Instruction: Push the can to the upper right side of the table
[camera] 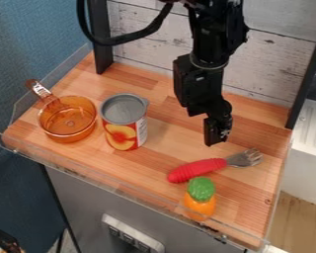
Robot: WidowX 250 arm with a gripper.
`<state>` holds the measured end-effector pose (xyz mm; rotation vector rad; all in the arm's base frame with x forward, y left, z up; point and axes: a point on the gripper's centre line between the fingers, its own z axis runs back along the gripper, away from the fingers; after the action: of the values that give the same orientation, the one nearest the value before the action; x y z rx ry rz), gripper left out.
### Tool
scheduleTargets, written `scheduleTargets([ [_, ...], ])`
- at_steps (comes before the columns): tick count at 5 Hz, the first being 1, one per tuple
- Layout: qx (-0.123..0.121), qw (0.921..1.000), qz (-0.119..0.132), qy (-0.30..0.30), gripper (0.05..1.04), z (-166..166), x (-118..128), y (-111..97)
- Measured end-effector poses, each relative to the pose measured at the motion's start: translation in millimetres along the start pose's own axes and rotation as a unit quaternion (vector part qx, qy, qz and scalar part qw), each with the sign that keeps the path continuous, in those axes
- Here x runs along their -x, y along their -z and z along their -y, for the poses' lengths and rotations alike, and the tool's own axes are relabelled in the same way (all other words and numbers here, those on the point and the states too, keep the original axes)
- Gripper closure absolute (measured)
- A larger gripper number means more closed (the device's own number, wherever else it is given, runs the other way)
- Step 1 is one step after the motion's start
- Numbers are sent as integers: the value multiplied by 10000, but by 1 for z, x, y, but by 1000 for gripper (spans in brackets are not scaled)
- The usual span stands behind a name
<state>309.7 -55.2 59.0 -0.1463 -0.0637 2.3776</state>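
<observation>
Pan of clear orange plastic [67, 129] is sitting just beside the can's nine o'clock side. Silver-topped cylindrical can with a red-and-yellow fruit label [122, 134] is standing upright on the wooden tabletop [167, 141], left of its middle. Black pincer [217, 137] is hanging to the right, the can lying at its nine o'clock; whether apart or together, I cannot tell. Pushing toward two o'clock is probably requiring contact from eight.
</observation>
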Motion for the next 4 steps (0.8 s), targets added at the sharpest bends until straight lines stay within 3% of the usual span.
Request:
scheduleTargets([
  [2, 8, 9995, 266, -175, 85, 5, -9, 8],
  [3, 43, 9989, 172, -443, 85, 18, -11, -1],
  [4, 176, 9982, -90, -561, 85, 38, -23, -23],
])
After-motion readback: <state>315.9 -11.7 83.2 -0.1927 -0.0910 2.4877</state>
